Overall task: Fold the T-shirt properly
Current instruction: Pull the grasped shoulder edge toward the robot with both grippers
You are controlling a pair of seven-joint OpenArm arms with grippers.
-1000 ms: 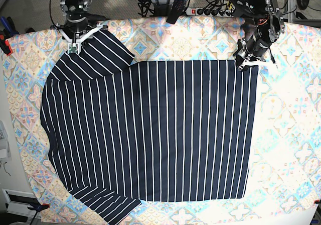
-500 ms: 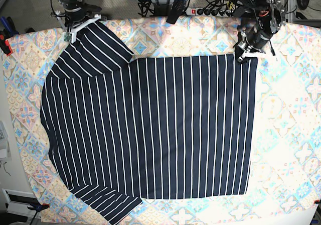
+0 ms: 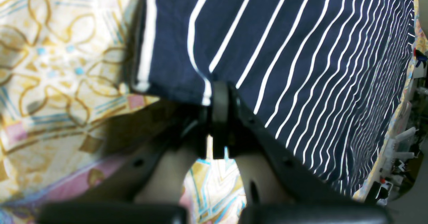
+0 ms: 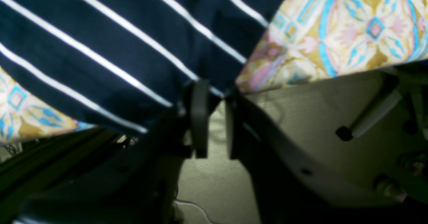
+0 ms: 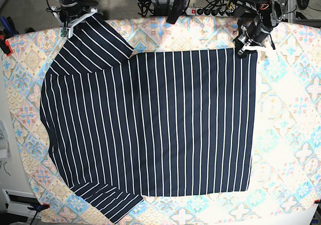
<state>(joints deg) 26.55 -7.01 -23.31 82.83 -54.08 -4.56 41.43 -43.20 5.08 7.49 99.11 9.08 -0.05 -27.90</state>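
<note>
At the far-left corner of the base view, the right gripper (image 5: 75, 23) sits on the hem of the upper sleeve (image 5: 95, 46). This sleeve is drawn out at a slant toward that corner. In the right wrist view its fingers stand a little apart, with floor showing through the gap. The sleeve edge lies right at the tips, so it looks let go, not pinched.

The T-shirt (image 5: 160, 124) lies flat across the middle of the patterned cloth (image 5: 291, 134), its stripes running top to bottom. Neither side looks turned in yet; the right edge is straight with no sleeve showing because it is the bottom hem. The second sleeve (image 5: 108, 202) points toward the near-left corner.

The fabric looks thin, soft and light, with no stiffness of its own. I expect it to sag between 2 holds and to drag or wrinkle if pulled along the cloth. Any point taken in the middle would simply tent up. Hems and corners are the sound places to take hold, with 2 holds along 1 edge so that the edge lifts as a line. The seamed hem should also give the fingers something thicker to bite.

At the far-right corner, the left gripper (image 5: 246, 46) is closed tight on the shirt's corner. The left wrist view shows the hem passing between the pressed-together fingers (image 3: 219, 97), with the cloth puckering slightly there.
</note>
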